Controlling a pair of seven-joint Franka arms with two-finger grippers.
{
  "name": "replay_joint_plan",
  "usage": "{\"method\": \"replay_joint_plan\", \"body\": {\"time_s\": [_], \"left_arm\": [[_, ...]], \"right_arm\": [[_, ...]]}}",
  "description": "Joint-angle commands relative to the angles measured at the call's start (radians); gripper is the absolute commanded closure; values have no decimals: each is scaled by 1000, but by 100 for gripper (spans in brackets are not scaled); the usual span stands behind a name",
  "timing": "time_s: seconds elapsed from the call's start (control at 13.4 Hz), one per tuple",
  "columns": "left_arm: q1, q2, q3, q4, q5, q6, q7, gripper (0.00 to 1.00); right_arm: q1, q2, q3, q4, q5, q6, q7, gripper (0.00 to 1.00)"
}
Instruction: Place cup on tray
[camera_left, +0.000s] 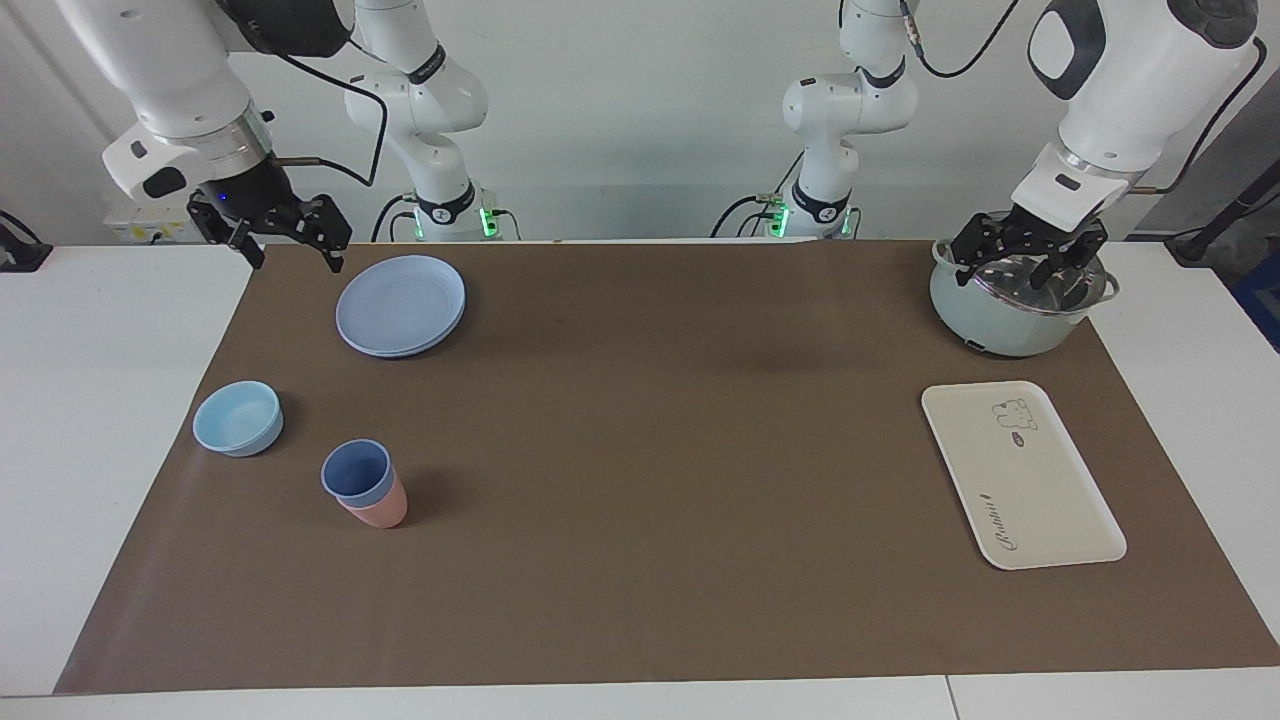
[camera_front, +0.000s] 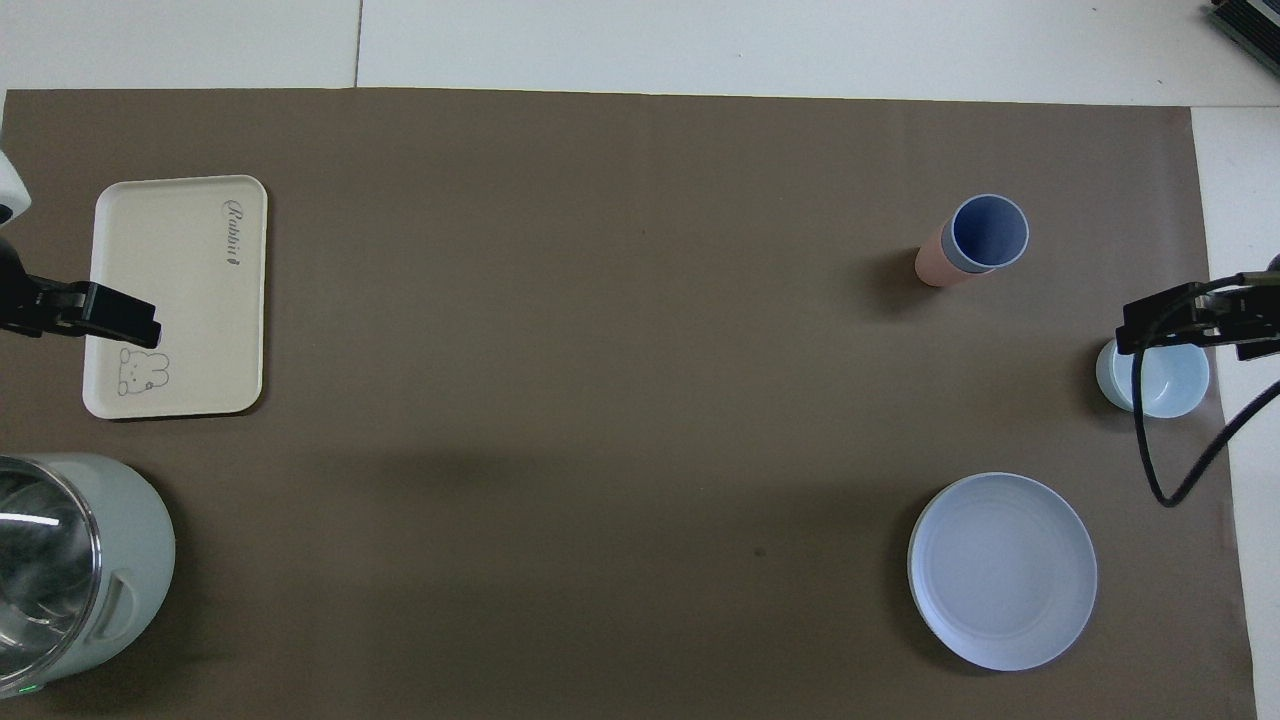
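The cup (camera_left: 357, 470), periwinkle blue, sits nested inside a salmon-pink cup (camera_left: 380, 511) on the brown mat (camera_left: 640, 450) toward the right arm's end of the desk. It is well apart from the tray (camera_left: 1020, 472), which lies bare at the left arm's end.

The right end effector (camera_left: 290, 235) hangs open above the mat near the light-blue bowl (camera_left: 400, 304), holding nothing. The left end effector (camera_left: 1030, 255) hangs open near the tray, also empty. Neither touches the cup.

Risks, as judged: the nested fit may cause the pink cup to lift with the blue one, or to topple when they part. A grasp at the thin rim may slip on the taper. The long carry across the desk, or a handover between arms, invites a drop. The light-blue bowl (camera_left: 238, 417) stands near the approach path.

Legible markings: the tray bears script lettering that appears to read "Rabbit", and a small cartoon animal drawing. No other writing can be read.
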Motion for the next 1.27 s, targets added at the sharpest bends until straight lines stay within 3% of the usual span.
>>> {"method": "replay_joint_plan", "body": {"time_s": [0.0, 0.3, 0.45, 0.67, 0.82, 1.04, 1.19], "left_arm": [[8, -18, -5, -16, 11, -7, 10, 0], [8, -18, -5, -16, 11, -7, 9, 0], [8, -18, -5, -16, 11, -7, 9, 0], [8, -18, -5, -16, 11, -7, 10, 0], [8, -18, -5, -16, 11, -7, 9, 0], [8, -18, -5, -16, 11, -7, 10, 0], [8, -18, -5, -16, 11, -7, 10, 0]], "right_arm": [[-6, -18, 7, -16, -11, -7, 11, 0], [-18, -24, 6, -34, -2, -6, -14, 0], [-44, -30, 0, -72, 29, 110, -57, 0], [-82, -75, -2, -247, 113, 377, -302, 0], [-113, -63, -2, -279, 152, 430, -423, 0], [-188, -43, -2, -383, 309, 583, -853, 0], [-235, 0, -3, -415, 473, 619, -1099, 0]]}}
